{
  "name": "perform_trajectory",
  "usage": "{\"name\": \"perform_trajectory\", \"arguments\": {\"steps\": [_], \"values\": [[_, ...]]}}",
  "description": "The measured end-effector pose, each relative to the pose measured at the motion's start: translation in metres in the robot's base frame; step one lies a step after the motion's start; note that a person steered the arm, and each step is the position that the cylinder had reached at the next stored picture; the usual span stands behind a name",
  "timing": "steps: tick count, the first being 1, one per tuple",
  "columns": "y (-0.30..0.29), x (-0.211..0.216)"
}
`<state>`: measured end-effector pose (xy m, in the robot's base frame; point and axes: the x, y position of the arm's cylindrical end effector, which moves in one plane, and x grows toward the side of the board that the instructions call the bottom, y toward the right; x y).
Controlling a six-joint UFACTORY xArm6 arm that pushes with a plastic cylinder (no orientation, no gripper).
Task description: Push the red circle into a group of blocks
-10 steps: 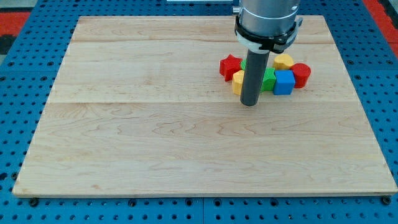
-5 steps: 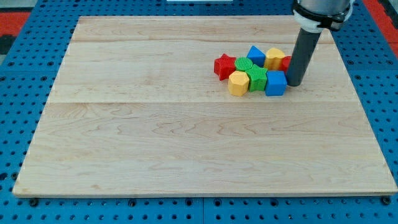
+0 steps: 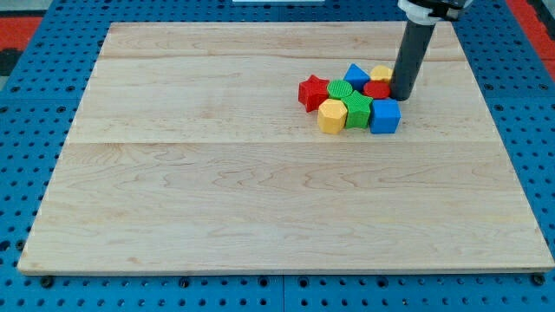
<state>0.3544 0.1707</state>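
The red circle [image 3: 377,90] lies in the cluster of blocks at the view's upper right, between a yellow block [image 3: 381,74] above it and a blue cube [image 3: 385,115] below it. My tip [image 3: 401,98] stands at the red circle's right edge, touching it or nearly so. The cluster also holds a blue block [image 3: 355,76], a red star [image 3: 311,92], a green circle [image 3: 340,90], a green block [image 3: 357,111] and a yellow hexagon [image 3: 331,115]. The blocks sit packed against one another.
The wooden board [image 3: 277,191] rests on a blue pegboard table [image 3: 17,130]. The board's right edge lies a short way to the view's right of the cluster.
My tip went from the cluster's left side around to its right, then moved up and left. The red circle slid left into the cluster, between the yellow block and the blue cube.
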Motion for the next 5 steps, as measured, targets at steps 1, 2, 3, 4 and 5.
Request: {"name": "perform_trajectory", "arguments": {"steps": [1,2,3,4,5], "values": [[0.021,-0.02],[0.013,-0.026],[-0.013,-0.023],[-0.025,-0.023],[-0.022,-0.021]]}}
